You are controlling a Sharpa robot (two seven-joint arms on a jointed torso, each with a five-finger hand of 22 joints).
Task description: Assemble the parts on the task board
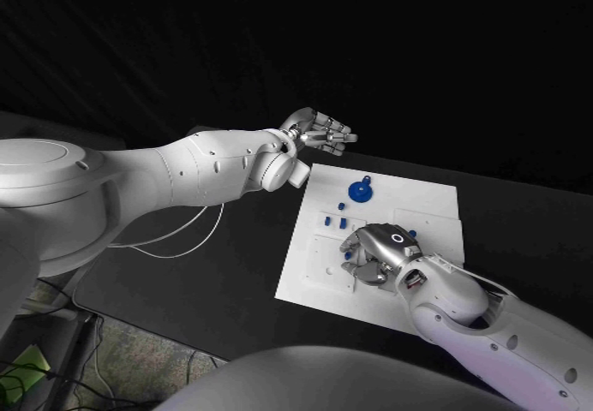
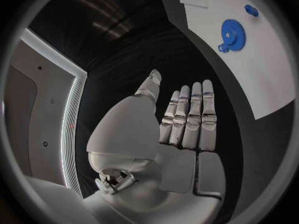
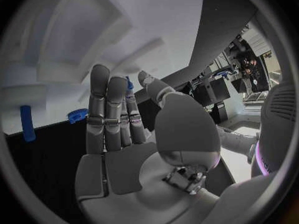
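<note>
Task board: one white plate (image 1: 427, 201) is lying in the middle of the black bench (image 1: 223, 282), its near edge close to the robot.
Gear: one blue gear (image 1: 360, 190) is sitting near the board's far left corner; in the left wrist view the same gear (image 2: 233, 35) is showing with a small blue knob at its rim.
Small parts: three small blue pieces are showing on the board's left half, two pegs (image 1: 333, 222) standing side by side and one smaller bit (image 1: 340, 206) just beyond them; a fourth blue spot (image 1: 413, 231) is lying just beside the right hand, too small to identify.
Left hand: the left hand (image 1: 320, 133) is hovering off the board, beyond its far left corner and above the bench; in the wrist view its fingers (image 2: 190, 117) are lying straight and side by side, thumb apart, holding nothing.
Right hand: the right hand (image 1: 377, 255) is reaching over the board's near middle, palm turned down toward the plate; a blue piece (image 1: 350, 253) is showing at its fingertips, and I cannot tell whether the hand is pinching it or only touching it.
Right wrist view: the fingers (image 3: 107, 109) are extending close together toward the white board (image 3: 156, 15), with a blue peg (image 3: 26, 122) and a blue toothed piece (image 3: 77, 115) beside them.
</note>
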